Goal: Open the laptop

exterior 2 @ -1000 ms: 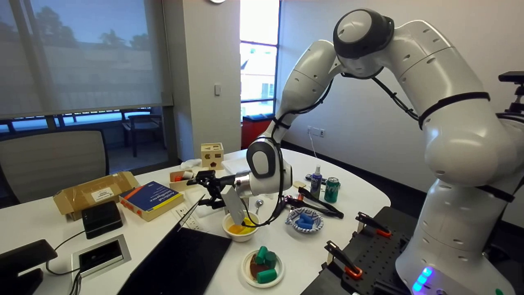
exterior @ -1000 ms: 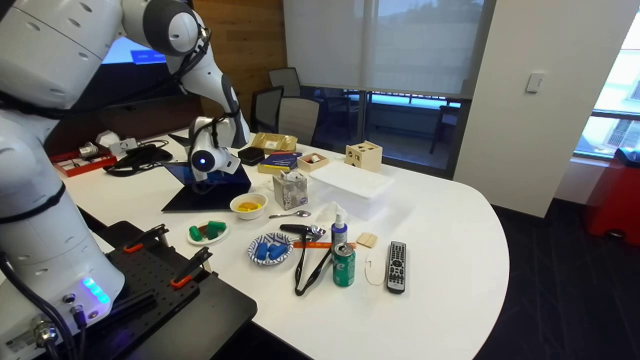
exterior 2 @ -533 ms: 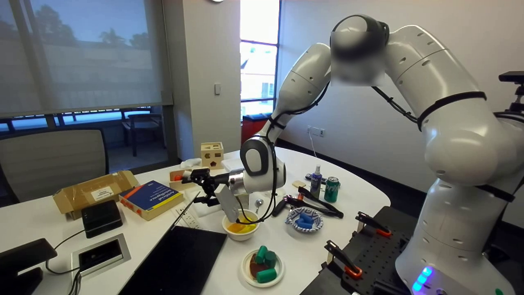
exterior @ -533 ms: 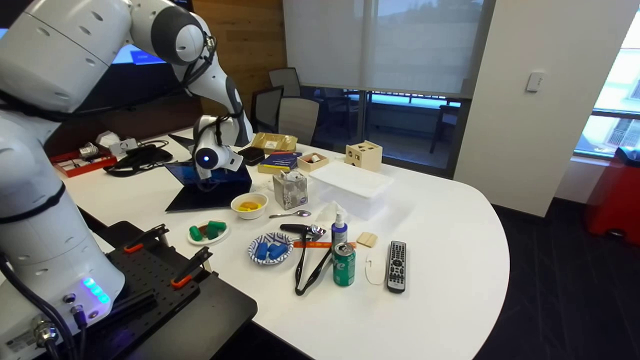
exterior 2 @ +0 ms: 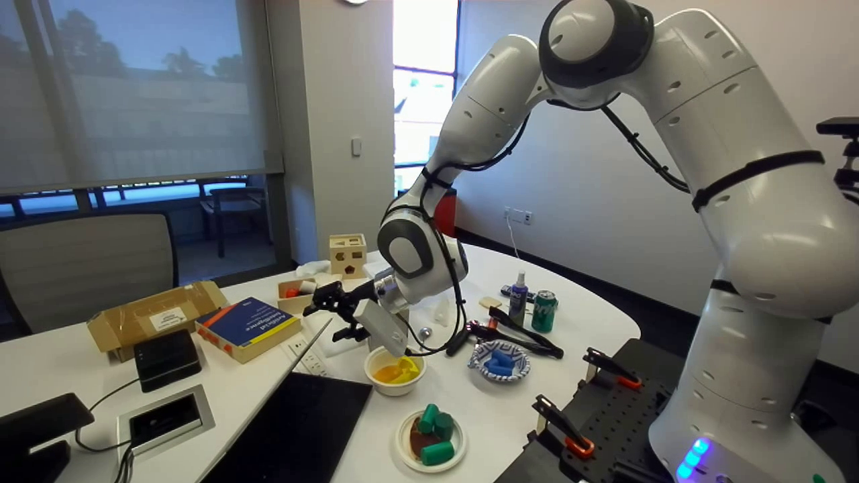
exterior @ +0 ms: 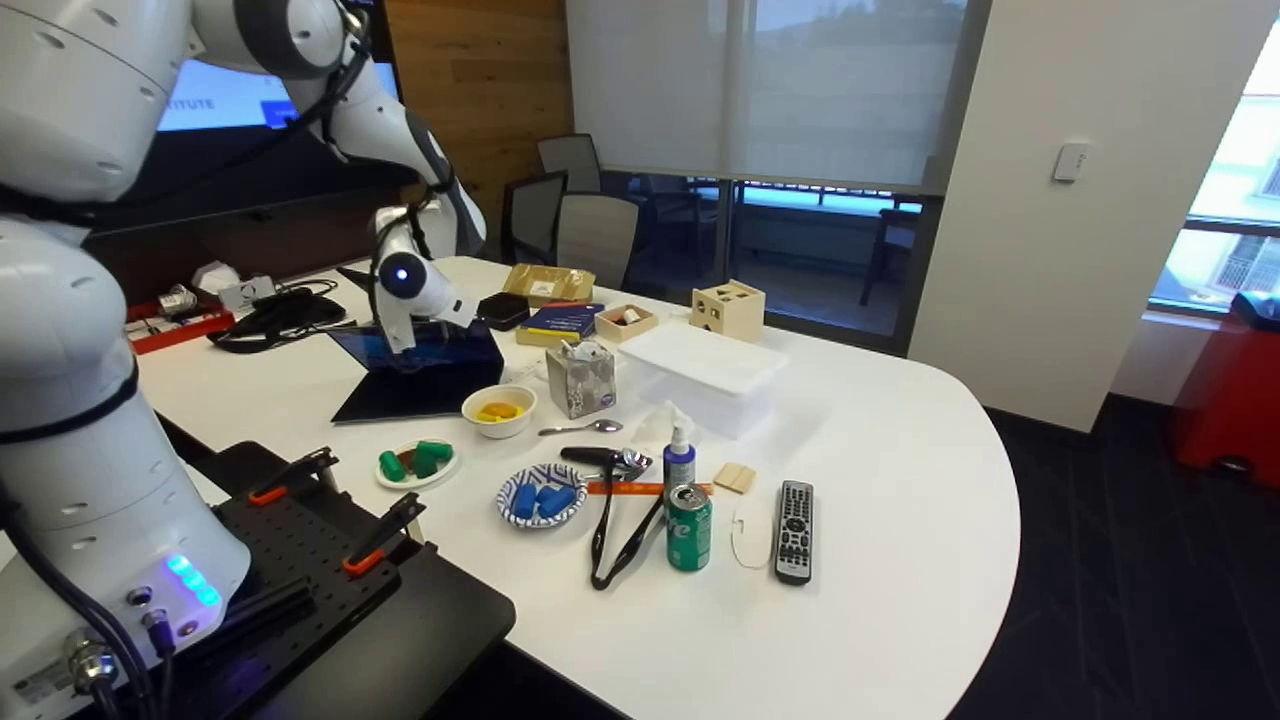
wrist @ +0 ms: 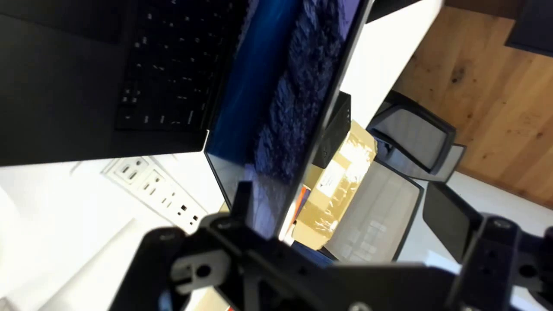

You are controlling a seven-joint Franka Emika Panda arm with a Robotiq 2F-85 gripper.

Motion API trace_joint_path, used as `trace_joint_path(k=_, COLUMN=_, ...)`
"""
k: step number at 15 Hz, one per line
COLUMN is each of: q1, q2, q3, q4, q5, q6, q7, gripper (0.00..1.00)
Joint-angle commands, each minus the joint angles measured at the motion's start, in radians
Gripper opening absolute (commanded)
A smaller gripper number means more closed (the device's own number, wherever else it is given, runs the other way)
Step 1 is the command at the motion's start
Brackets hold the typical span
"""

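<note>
My gripper (wrist: 343,196) stands with its jaws spread wide, gripping nothing, and in the wrist view one finger (wrist: 242,199) overlaps a corner of the lit screen (wrist: 276,86), though I cannot tell whether they touch. The laptop (wrist: 65,95) sits on the white table (exterior: 880,600) with that screen raised at a tilt, just beside a bowl (exterior: 498,430) holding yellow pieces (exterior 2: 406,369).

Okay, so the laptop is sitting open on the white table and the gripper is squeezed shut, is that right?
Not quite. The gripper is open, not shut: the wrist view shows its fingers wide apart. The laptop does sit open on the white table.
</note>
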Motion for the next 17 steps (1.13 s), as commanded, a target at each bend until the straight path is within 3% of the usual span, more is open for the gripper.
trace_joint_path(k=1, q1=0.235, q2=-0.184, q3=-0.126, q4=-0.053, q5=-0.022, q6=0.257, q7=0.144, gripper=1.0)
trace_joint_path(k=4, q1=0.263, q2=-0.234, q3=-0.01, q4=-0.033, q5=-0.046, q6=0.543, q7=0.137, gripper=1.0)
trace_joint_path(k=5, q1=0.327, q2=-0.249, q3=-0.014, q4=-0.042, q5=-0.175, q6=0.612, q7=0.291, gripper=1.0)
trace_joint_path(k=6, q1=0.209, q2=-0.228, q3=0.145, q4=-0.012, q5=-0.131, q6=0.721, q7=0.191, gripper=1.0)
trace_joint_path(k=8, q1=0.139, q2=-0.189, q3=0.292, q4=0.03, q5=-0.115, q6=0.895, q7=0.137, gripper=1.0)
trace_joint_path(k=9, q1=0.258, q2=-0.237, q3=0.137, q4=-0.111, q5=-0.06, q6=0.782, q7=0.107, gripper=1.0)
trace_joint_path(k=10, q1=0.244, q2=-0.226, q3=0.162, q4=-0.101, q5=-0.042, q6=0.805, q7=0.075, gripper=1.0)
trace_joint_path(k=17, q1=0.284, q2=-0.204, q3=0.064, q4=-0.198, q5=0.004, q6=0.781, q7=-0.133, gripper=1.0)
